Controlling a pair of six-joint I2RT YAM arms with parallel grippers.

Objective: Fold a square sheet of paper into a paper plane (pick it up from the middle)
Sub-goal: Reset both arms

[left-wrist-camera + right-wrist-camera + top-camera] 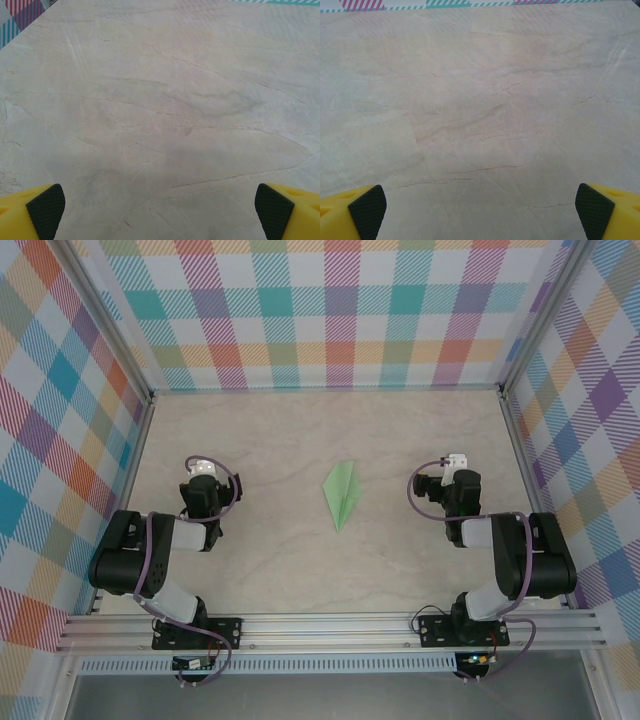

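Note:
The pale-green sheet lies folded as a slim paper plane (342, 493) in the middle of the table, its sharp tip toward the near edge and nothing touching it. My left gripper (203, 468) rests well to its left, folded back near its base. Its jaws stand wide open over bare table in the left wrist view (160, 212), with the black pads (46, 210) at the frame's bottom corners. My right gripper (455, 462) sits well to the plane's right. It is also open (480, 212), with bare tabletop between its pads (594, 212).
The beige marbled table (300, 430) is enclosed by plaid walls (330, 310) at the back and on both sides. An aluminium rail (330, 625) carrying both arm bases runs along the near edge.

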